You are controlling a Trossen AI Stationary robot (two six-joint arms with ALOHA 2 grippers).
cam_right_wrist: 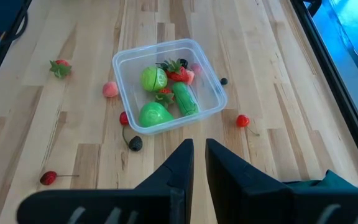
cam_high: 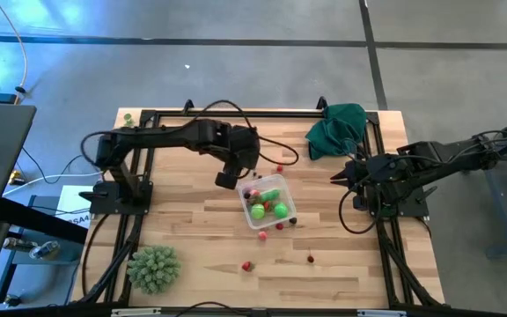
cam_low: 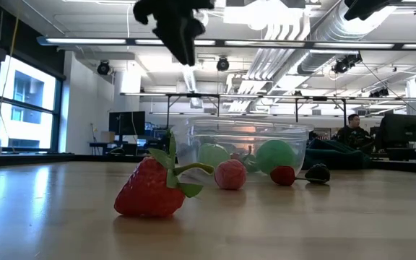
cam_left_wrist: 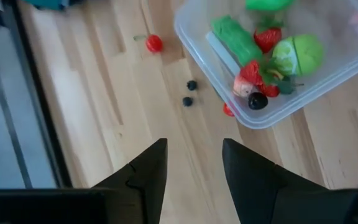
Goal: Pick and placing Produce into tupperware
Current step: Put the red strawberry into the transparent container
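The strawberry [cam_low: 152, 189] lies nearest on the table, in front of the clear box [cam_high: 268, 202], which holds green and red pieces. The left gripper [cam_left_wrist: 193, 163] hangs just beside the box, fingers parted and empty. The right gripper [cam_right_wrist: 199, 157], well apart from the box, is nearly closed, holding nothing.

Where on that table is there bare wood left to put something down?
Bare wood lies between the spiky green ball and the strawberry, and along the left side by the black frame. It is crowded around the clear tub, where loose berries ring it, and near the green cloth.
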